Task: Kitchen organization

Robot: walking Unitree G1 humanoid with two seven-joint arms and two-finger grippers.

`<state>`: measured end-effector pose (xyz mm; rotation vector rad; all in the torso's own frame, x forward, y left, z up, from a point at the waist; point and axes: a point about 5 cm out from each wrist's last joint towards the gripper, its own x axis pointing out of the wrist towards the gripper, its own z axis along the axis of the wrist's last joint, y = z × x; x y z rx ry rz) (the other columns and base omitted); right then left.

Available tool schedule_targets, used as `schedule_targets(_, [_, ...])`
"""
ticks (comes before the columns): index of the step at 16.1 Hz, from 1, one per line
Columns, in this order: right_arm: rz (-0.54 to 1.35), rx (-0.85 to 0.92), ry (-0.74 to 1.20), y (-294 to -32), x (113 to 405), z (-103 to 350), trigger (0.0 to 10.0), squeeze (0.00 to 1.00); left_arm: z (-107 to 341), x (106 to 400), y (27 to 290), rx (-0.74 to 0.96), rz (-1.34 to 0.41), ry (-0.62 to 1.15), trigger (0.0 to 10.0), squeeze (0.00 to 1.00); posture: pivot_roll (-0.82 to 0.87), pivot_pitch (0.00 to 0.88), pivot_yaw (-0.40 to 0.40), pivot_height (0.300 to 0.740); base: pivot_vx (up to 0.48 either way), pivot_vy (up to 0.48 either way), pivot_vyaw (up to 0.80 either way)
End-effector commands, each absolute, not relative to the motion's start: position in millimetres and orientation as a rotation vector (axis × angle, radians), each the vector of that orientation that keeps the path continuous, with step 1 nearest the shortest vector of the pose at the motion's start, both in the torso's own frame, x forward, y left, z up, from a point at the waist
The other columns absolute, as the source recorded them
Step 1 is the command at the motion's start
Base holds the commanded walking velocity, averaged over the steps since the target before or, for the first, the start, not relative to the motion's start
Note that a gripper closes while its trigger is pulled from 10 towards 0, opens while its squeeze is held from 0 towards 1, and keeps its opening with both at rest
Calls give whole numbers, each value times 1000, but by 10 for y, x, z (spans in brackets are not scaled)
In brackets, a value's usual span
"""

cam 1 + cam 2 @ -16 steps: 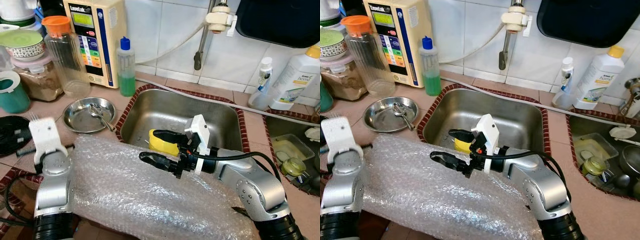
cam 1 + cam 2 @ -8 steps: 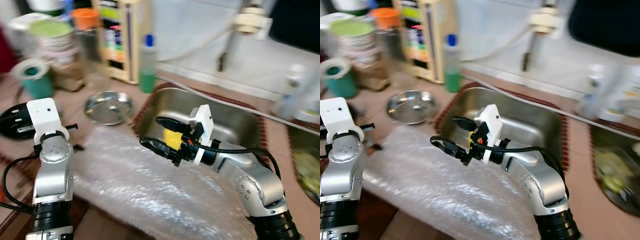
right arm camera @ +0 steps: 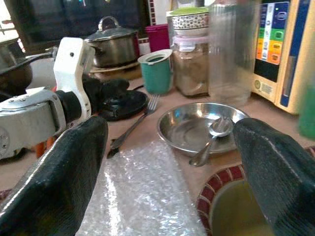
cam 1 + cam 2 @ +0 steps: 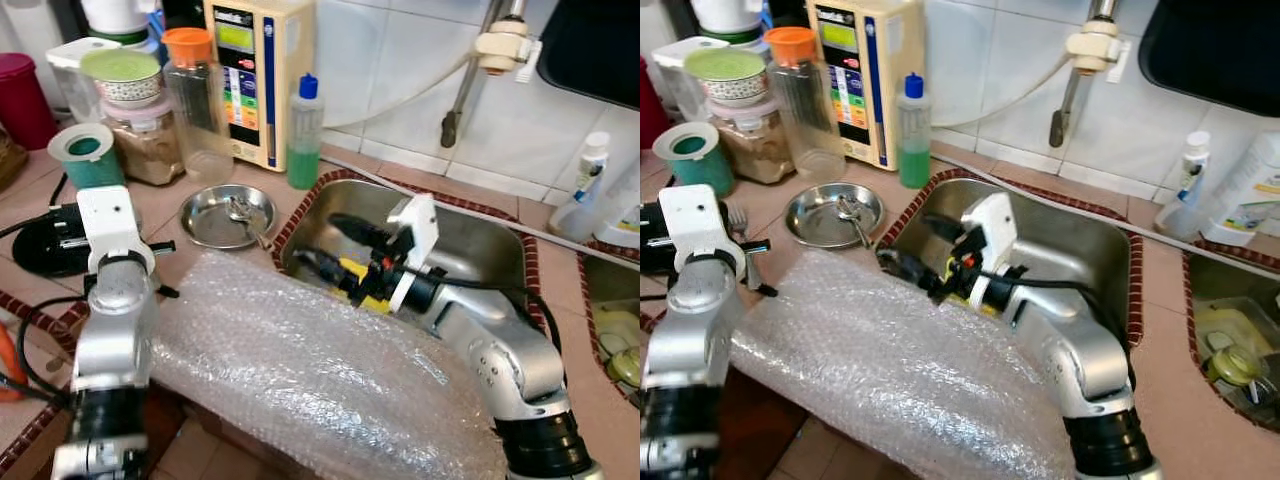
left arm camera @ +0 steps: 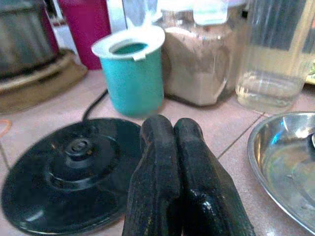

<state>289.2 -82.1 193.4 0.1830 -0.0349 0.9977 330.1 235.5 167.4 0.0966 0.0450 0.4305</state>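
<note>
Now the right claw, fingers apart, is held mid-frame over the sink; the left claw is pressed together; the bubble wrap, judged light and slippery, is best pinched at an edge.

The right gripper reaches with fingers spread over the steel sink's near-left corner, beside a crinkled clear bubble-wrap sheet and a round steel dish holding a spoon.

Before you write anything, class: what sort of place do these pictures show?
Most likely a home kitchen counter: a stainless steel sink set into tile, a wall tap above it, and a green dish soap bottle beside it.
</note>
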Motion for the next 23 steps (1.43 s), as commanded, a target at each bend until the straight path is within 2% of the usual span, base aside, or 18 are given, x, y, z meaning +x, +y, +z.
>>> schedule_targets(1, [982,182,-39,-835,2914,1945,10000,973,1660,3319,2383,98,428,67,10000,0,117,0,-42,740,0,0,0])
schedule_targets(2, [982,184,-40,-819,2910,1943,10000,1000,1695,3347,2462,69,448,50,10000,1000,119,0,-42,740,0,0,0])
schedule_targets(7, [957,193,-48,-789,2923,1942,10000,1000,1649,3432,2540,47,466,120,10000,1000,122,0,-36,740,0,0,0])
schedule_targets(8, [958,192,-50,-784,2923,1949,10000,710,1616,3450,2512,31,451,150,10000,1000,122,0,-35,740,0,0,0])
schedule_targets(9, [965,193,-51,-775,2915,1952,10000,282,1571,3466,2500,19,445,185,10000,1000,121,0,-34,740,0,0,0])
schedule_targets(10, [999,199,-46,-747,2874,1957,10000,0,1469,3498,2492,0,419,250,10000,0,114,0,-33,740,0,0,0])
schedule_targets(15, [1032,190,-34,-757,2817,1944,10000,0,1275,3510,2462,-51,415,366,10000,0,105,0,-28,740,0,0,0])
schedule_targets(17, [1035,190,-32,-758,2811,1940,10000,0,1300,3505,2459,3,420,343,10000,0,103,0,-25,740,0,0,0])
schedule_targets(19, [1052,193,-29,-755,2793,1938,10000,0,1262,3499,2442,-18,409,363,10000,0,108,0,-27,740,0,0,0])
schedule_targets(20, [1133,205,-8,-719,2718,1941,10000,0,1220,3509,2438,-52,399,384,10000,0,107,0,-29,740,0,0,0])
schedule_targets(23, [1197,192,27,-724,2651,1917,10000,0,1213,3545,2418,-46,355,401,10000,0,105,0,-28,740,0,0,0])
